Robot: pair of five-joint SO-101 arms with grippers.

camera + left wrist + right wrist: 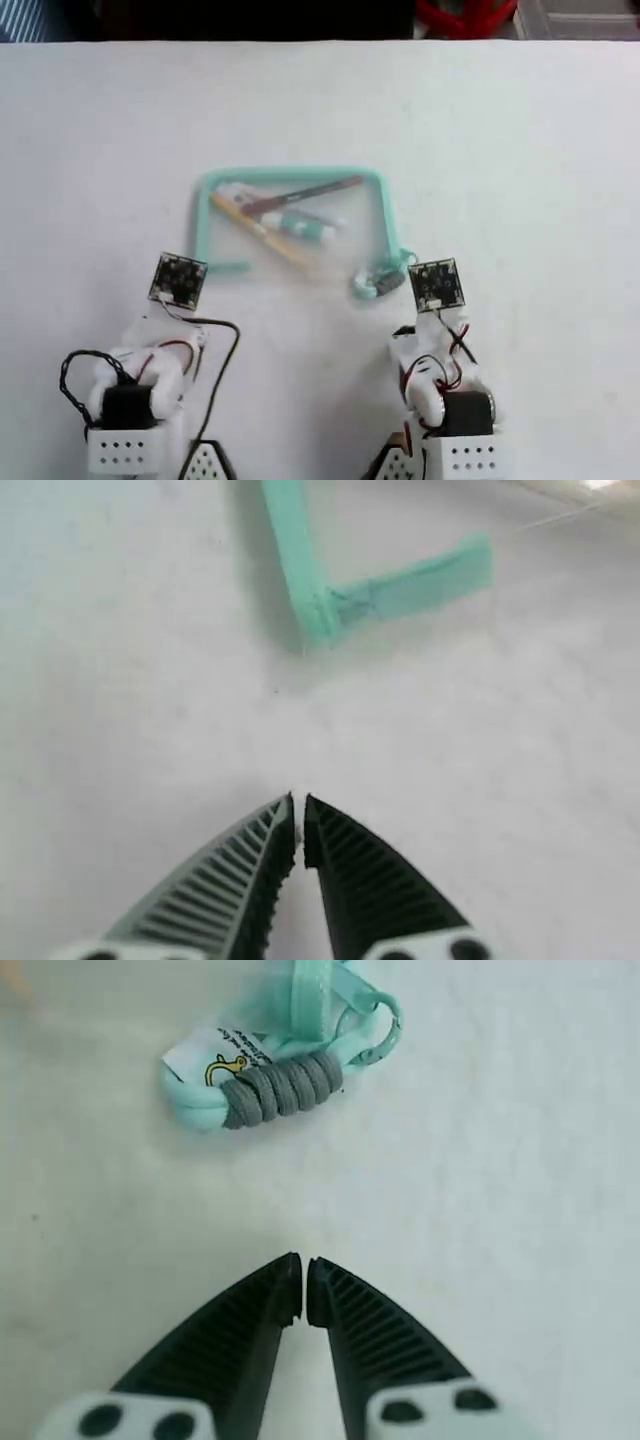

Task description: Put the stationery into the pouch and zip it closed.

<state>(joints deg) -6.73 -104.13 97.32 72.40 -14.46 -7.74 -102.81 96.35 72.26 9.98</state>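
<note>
Several stationery pieces (285,215) lie crossed inside the clear, teal-edged pouch (290,175) in the middle of the table (520,150). Their ends blur together and the pouch's near edge is hard to make out. Its wound strap (270,1085) lies at the pouch's 4 o'clock corner. At the pouch's 7 o'clock, the left gripper (299,825) has its fingers together on nothing. At 5 o'clock, the right gripper (303,1285) is likewise pressed together, near the strap but apart from it.

- Bright, even light floods the white table (520,150), washing it pale.
- A soft shadow hugs the pouch (300,570) ahead of the left claw (299,812).
- The room (250,18) past the table lies dark.
</note>
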